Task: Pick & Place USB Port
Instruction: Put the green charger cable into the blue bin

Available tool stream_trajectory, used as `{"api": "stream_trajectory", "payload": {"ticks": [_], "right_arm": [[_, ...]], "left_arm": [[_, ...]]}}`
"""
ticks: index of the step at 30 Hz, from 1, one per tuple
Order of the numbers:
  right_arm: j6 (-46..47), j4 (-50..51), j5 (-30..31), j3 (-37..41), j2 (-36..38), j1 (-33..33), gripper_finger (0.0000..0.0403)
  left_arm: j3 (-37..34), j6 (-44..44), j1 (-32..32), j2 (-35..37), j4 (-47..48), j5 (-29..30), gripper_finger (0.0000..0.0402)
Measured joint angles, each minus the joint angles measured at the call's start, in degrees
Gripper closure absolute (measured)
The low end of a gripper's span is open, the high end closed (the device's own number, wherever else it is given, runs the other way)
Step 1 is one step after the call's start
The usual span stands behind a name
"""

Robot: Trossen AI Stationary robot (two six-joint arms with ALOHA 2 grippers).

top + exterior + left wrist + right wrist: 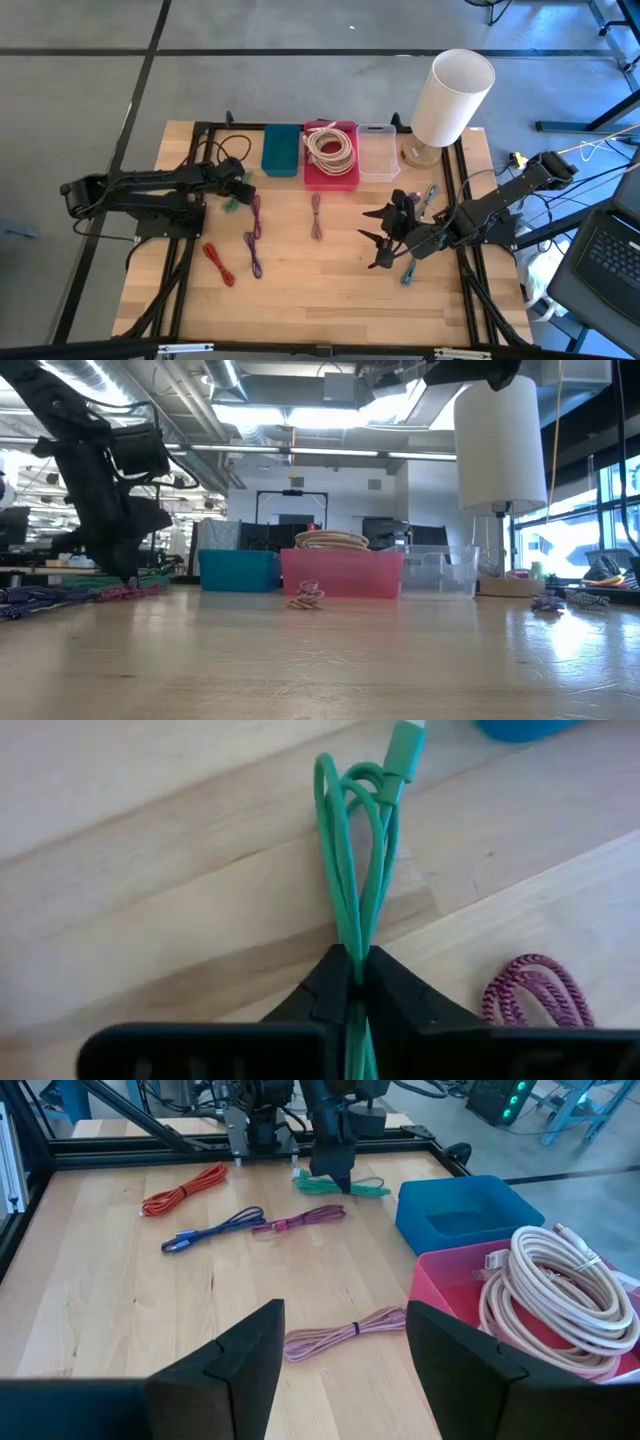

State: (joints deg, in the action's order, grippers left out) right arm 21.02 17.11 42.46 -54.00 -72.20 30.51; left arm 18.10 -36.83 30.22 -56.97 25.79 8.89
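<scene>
A coiled green USB cable point(352, 870) lies on the wood table near the teal bin point(282, 150); its plug point(405, 745) points away from my left gripper. My left gripper point(236, 196) is shut on this cable, and it also shows in the right wrist view as the left gripper point(333, 1172) over the green cable point(345, 1186). My right gripper point(340, 1345) hangs open above the table's right half point(385, 238), touching nothing. A magenta cable point(530, 1000) lies beside the green one. My left gripper pinches the green cable bundle between its two fingers around its middle, several strands together. The fingers come from above, pointing down, and lie along the bundle. The cable's looped part and plug rest on the table.
Behind the cables stand a teal bin, a pink bin point(331, 160) holding a cream cable coil point(330, 146), and a clear bin point(378, 152). A white cylinder point(450, 98) stands at the far right. Red point(218, 263), blue point(252, 248) and pink point(316, 215) cables lie mid-table.
</scene>
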Motion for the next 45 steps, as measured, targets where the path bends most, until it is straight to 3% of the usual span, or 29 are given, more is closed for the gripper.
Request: {"api": "stream_trajectory", "payload": {"ticks": [7,13,16,24,31,38,45], "right_arm": [[0.00,0.03,0.00,0.02,0.00,0.01,0.0189],[-0.34,0.04,0.02,0.02,0.00,-0.01,0.0189],[-0.48,0.03,0.02,0.02,0.00,-0.01,0.0189],[0.74,0.06,0.00,0.02,0.00,-0.01,0.0189],[1.11,0.06,-0.01,0.02,0.00,-0.01,0.0189],[2.71,0.65,-0.47,0.02,0.00,0.10,0.0189],[2.92,0.91,-0.48,0.02,0.00,0.10,0.0190]], "left_arm": [[13.14,6.12,-0.02,5.54,5.41,-0.08,0.0391],[28.09,11.65,-0.02,6.31,5.27,4.06,0.0391],[34.85,13.48,0.41,3.08,5.19,5.54,0.0391],[49.68,15.48,4.53,-12.24,11.20,0.39,0.0391],[50.72,14.24,10.90,-24.86,12.07,-9.64,0.0391],[50.71,14.05,13.93,-36.01,12.96,-11.74,0.0392],[50.71,14.05,13.66,-42.66,10.72,-13.59,0.0392]]}}
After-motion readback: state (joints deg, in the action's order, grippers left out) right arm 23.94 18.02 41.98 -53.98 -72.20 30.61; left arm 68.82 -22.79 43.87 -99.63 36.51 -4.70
